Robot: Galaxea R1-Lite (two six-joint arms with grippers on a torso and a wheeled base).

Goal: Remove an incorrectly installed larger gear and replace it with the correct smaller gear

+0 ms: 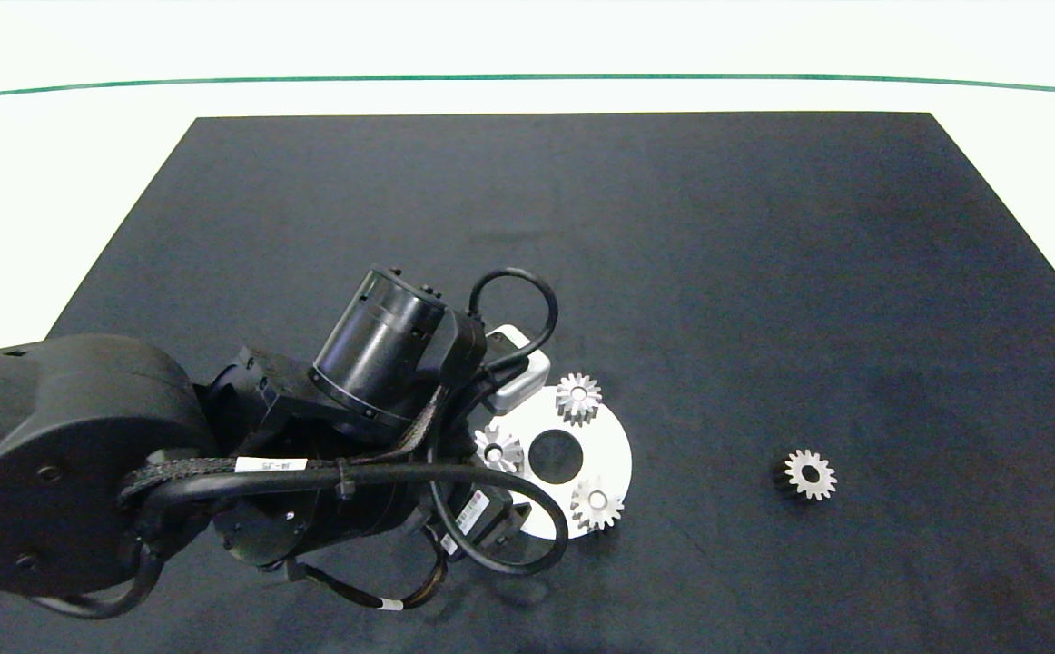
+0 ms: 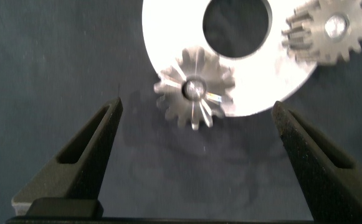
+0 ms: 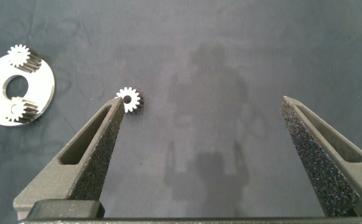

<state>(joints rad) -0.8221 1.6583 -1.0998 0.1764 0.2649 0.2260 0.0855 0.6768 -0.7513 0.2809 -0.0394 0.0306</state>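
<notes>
While the left arm [image 1: 219,454] reaches in from the left side over the black mat [image 1: 673,272], its gripper [image 2: 196,140] hangs just above the near-left rim of a round white plate [image 1: 614,450] with a round hole in its middle. The jaws of this gripper stand wide open and hold nothing; the two dark fingers [image 2: 90,146] are on either side of one gear, well apart from it.

Three silvery gears sit on the plate around the hole. The left gear [image 1: 497,449] lies between the open fingers in the left wrist view [image 2: 195,88], partly over the plate's edge. The far gear [image 1: 578,397] sits on the far rim of the plate, and the near gear [image 1: 596,503] sits on the near-right rim. I cannot tell from these views which of the three is the larger gear.

A fourth gear, the loose gear [image 1: 807,473], lies alone on the mat, well apart to the right of the plate. It shows a dark side and a round centre hole.

The right gripper [image 3: 199,143] is not seen in the head view. Its wrist view shows its jaws wide open and empty, high over the mat, with the loose gear [image 3: 129,99] and the plate [image 3: 43,93] farther away. The mat covers a white counter [image 1: 37,182].
</notes>
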